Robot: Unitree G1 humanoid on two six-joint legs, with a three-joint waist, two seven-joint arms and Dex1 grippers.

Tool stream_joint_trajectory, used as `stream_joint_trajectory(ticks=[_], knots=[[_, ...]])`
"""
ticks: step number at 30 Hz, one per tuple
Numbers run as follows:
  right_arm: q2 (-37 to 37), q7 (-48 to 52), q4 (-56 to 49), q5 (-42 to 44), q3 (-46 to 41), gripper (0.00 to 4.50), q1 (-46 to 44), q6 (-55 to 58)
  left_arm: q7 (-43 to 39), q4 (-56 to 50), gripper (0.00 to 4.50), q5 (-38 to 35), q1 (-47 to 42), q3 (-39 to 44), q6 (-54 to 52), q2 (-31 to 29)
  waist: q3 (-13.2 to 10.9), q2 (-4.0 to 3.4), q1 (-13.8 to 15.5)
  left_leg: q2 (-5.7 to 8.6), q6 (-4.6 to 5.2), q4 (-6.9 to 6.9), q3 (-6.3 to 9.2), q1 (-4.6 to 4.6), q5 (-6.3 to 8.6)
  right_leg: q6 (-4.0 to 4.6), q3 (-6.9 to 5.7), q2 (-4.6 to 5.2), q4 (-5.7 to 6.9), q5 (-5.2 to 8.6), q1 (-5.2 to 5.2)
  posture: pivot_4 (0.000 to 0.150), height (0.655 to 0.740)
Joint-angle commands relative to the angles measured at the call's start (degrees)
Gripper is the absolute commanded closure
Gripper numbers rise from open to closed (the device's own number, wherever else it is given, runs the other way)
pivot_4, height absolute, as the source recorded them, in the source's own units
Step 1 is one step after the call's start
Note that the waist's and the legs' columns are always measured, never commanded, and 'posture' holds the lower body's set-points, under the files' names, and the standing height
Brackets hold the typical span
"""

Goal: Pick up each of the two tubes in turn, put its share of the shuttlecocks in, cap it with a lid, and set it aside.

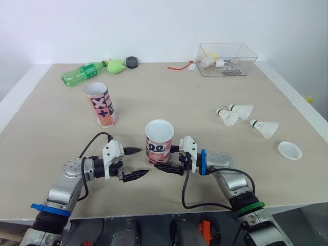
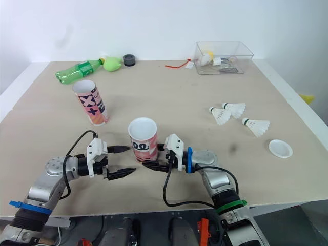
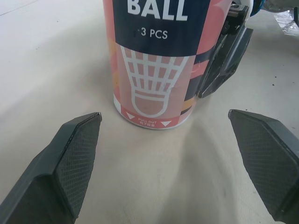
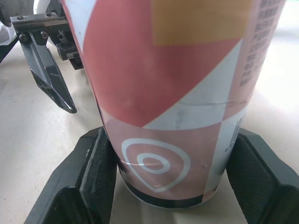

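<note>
The near tube (image 1: 159, 141), pink and white with an open top, stands upright near the table's front edge. My right gripper (image 1: 165, 159) is shut on its base, one finger (image 4: 88, 177) pressed against each side. My left gripper (image 1: 143, 161) is open just left of this tube, fingers spread and not touching it; the tube (image 3: 156, 60) stands beyond its fingertips. The second tube (image 1: 100, 104) stands upright, open, at the back left. Three shuttlecocks (image 1: 242, 109) lie on the right side of the table. A white lid (image 1: 290, 150) lies near the right edge.
A green plastic bottle (image 1: 82, 73) lies at the back left, with a green object (image 1: 117, 65) and a grey round thing (image 1: 132, 62) beside it. A clear plastic box (image 1: 225, 59) with small items sits at the back right. A red scrap (image 1: 179, 66) lies beside it.
</note>
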State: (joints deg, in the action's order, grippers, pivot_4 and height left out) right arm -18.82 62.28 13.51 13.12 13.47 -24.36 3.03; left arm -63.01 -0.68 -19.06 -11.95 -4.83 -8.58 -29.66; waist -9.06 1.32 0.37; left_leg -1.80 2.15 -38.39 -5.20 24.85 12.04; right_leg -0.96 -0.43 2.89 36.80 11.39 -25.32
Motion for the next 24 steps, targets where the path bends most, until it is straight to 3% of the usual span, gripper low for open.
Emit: stream_joint_trajectory(ticks=[1, 7, 13, 18, 24], knots=[[-1.31, -0.62, -4.25, 2.16, -2.93, 1.46, -0.31, 1.35, -0.3, -0.13, 0.0, 0.08, -0.79, -0.28, 1.28, -0.01, -0.01, 0.0, 0.0, 0.0, 0.0, 0.0, 0.0, 0.0, 0.0, 0.0, 0.0, 0.0, 0.0, 0.0, 0.0, 0.15, 0.74], [-6.58, -5.67, -8.84, 6.25, -12.14, 1.46, 0.31, 7.87, -0.81, 0.57, 0.0, 0.39, -1.82, -1.58, 2.39, 0.6, -0.01, -0.01, 0.14, 0.07, -0.01, 0.0, 0.0, 0.11, 0.01, 0.06, -0.03, 0.11, 0.0, -0.03, -0.05, 0.15, 0.74], [-11.2, -17.45, -10.44, 12.33, -28.01, 1.46, 1.67, 16.35, -1.58, 1.39, 0.0, 1.21, -2.49, -3.44, 4.35, 1.47, -0.02, 0.01, 0.13, 0.19, -0.05, 0.0, -0.01, 0.18, 0.04, 0.24, -0.09, 0.26, -0.02, -0.11, -0.05, 0.15, 0.74], [-13.53, -31.04, -5.19, 12.51, -41.27, 1.46, 0.91, 15.96, -1.33, 0.82, 0.0, 0.97, -3.56, -4.75, 4.1, 2.97, -0.03, 0.02, 0.13, 0.19, -0.05, 0.03, 0.01, 0.18, 0.04, 0.22, -0.08, 0.17, -0.03, -0.06, -0.05, 0.15, 0.74], [-15.97, -41.47, 1.42, 8.8, -47.23, 1.46, 1.84, 12.73, -1.29, 0.64, 0.0, 1.14, -4.28, -5.47, 3.76, 3.8, -0.03, 0.01, -0.09, 0.17, -0.03, 0.03, -0.03, 0.14, 0.04, -0.09, 0.06, -0.12, -0.02, 0.1, -0.03, 0.15, 0.74]])
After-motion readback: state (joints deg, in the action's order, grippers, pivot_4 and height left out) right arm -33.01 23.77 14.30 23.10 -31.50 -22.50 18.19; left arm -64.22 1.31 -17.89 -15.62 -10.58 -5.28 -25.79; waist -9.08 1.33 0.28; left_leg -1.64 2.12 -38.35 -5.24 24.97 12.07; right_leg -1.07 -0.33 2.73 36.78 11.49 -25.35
